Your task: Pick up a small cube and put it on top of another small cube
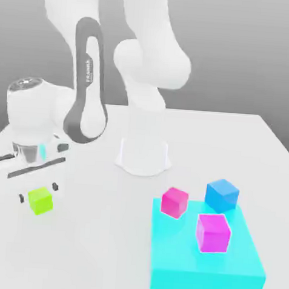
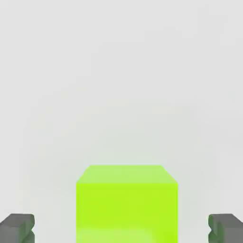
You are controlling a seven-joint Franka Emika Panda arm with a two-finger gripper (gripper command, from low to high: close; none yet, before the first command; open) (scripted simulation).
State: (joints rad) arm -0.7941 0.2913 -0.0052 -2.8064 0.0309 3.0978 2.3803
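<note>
Alignment is the matter to check. The small lime-green cube (image 1: 40, 200) rests on the white tabletop (image 1: 91, 252) at about eight o'clock from the arm's base (image 1: 143, 159) in the exterior view, well apart from the other blocks. The end effector (image 1: 37, 185) hangs directly over it, pointing down, jaws spread wide and holding nothing. In the hand view the green cube (image 2: 126, 204) sits centred between the two dark fingertips (image 2: 18, 228), with clear gaps on either side and no contact. Its faces run square to the jaw line, so no long axis needs favouring; judged from this, a straight descent and a close should take it.

The blue cube (image 1: 221, 195), pink cube (image 1: 174, 202) and magenta cube (image 1: 213, 232) stand on or at the cyan slab (image 1: 205, 272), at roughly three o'clock from the green cube. Carrying it there means a long sideways travel. Which block is the intended base cannot be told.
</note>
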